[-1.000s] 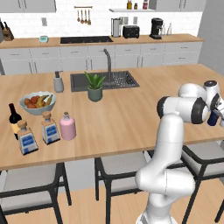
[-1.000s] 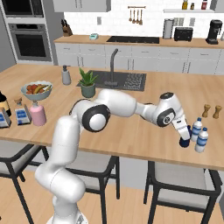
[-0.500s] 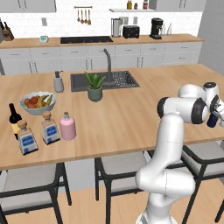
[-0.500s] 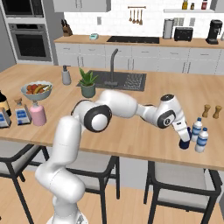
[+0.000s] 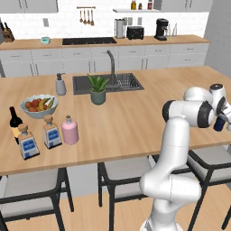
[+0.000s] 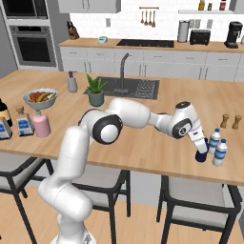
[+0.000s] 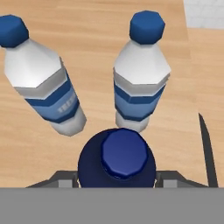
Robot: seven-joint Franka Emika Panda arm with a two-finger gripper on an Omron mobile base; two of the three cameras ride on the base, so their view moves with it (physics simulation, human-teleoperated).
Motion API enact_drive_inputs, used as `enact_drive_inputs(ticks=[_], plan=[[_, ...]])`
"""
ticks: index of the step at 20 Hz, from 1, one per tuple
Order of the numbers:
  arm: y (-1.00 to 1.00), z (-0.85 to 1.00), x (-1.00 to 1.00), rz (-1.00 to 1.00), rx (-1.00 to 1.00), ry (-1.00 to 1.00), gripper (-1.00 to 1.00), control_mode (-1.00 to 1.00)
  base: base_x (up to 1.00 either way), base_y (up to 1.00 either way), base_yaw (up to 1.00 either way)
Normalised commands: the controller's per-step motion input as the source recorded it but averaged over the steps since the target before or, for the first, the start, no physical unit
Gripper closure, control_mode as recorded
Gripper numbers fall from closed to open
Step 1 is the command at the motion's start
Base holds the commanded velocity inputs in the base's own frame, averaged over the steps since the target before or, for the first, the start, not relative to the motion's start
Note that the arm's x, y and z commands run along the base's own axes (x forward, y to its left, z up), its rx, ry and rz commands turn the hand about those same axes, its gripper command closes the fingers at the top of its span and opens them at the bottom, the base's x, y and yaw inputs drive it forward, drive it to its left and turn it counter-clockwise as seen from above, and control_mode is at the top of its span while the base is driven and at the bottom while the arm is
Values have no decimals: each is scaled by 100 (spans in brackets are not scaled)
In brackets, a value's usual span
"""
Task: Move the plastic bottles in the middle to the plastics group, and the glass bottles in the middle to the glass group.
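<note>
Left base view: the pink glass bottle (image 5: 70, 130) and a square clear bottle (image 5: 52, 132) stand in the glass group beside the wine bottle (image 5: 16, 122), already sorted.

Right base view: the tool (image 6: 200, 151) holds the navy bottle (image 6: 201, 155) low, just beside the plastics group (image 6: 217, 147), for set-down.

Hand view: fingers (image 7: 64, 180) clamp the navy bottle's sides.

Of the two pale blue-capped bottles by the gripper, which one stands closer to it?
The pale blue-capped bottle on the right in the right base view, directly beside the small dark navy bottle between the gripper jaws; the other stands further back.
</note>
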Motion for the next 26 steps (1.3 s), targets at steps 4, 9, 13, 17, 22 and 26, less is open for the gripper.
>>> enact_drive_inputs(ticks=[4, 9, 13, 17, 22, 26], plan=[[0, 0, 0, 0, 0, 0, -100, -100, 0, 0, 0], [0, 0, 0, 0, 0, 0, -100, -100, 0, 0, 0], [0, 2, 0, 0, 0, 0, -100, -100, 0, 0, 0], [0, 20, 0, 0, -2, 1, -100, -100, 0, 0, 0], [0, 31, -8, 0, 0, 1, -100, -100, 0, 0, 0], [4, 20, -46, 0, 0, 7, -100, -100, 0, 0, 0]])
